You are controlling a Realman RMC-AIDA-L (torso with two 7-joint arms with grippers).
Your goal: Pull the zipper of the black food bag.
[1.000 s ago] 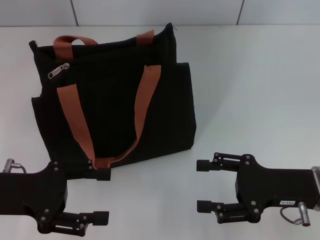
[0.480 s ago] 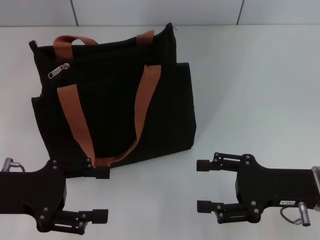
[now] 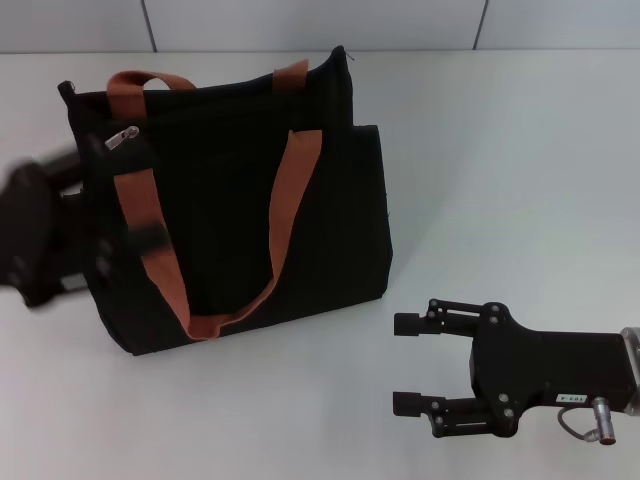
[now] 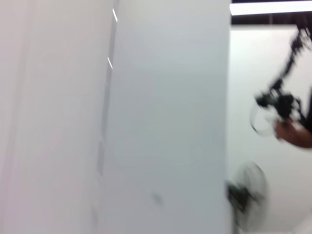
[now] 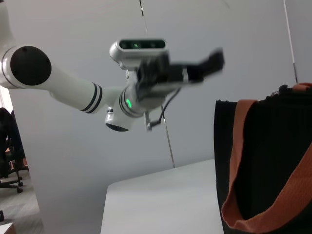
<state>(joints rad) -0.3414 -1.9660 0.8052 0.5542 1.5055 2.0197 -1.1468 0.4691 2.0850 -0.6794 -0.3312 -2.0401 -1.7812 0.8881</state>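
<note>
The black food bag (image 3: pixel 240 200) lies on the white table (image 3: pixel 500 180), its rust-brown straps across the front. It also shows in the right wrist view as a black bag (image 5: pixel 273 156) with a brown strap. The silver zipper (image 3: pixel 118 138) sits at the bag's upper left corner. My left gripper (image 3: pixel 130 200) is blurred by motion over the bag's left edge, just below the zipper, its fingers apart and holding nothing. From the right wrist view the left gripper (image 5: pixel 185 70) hangs in the air. My right gripper (image 3: pixel 400 364) stands open on the table, right of the bag's lower corner.
The table's back edge meets a grey panelled wall (image 3: pixel 300 25). The left wrist view shows a pale wall (image 4: pixel 161 122), and a fan (image 4: pixel 251 195) and a person's arm far off.
My left arm has swung up from the table's front left to the bag's left edge, near the zipper. The right gripper has barely moved. The bag has not moved.
</note>
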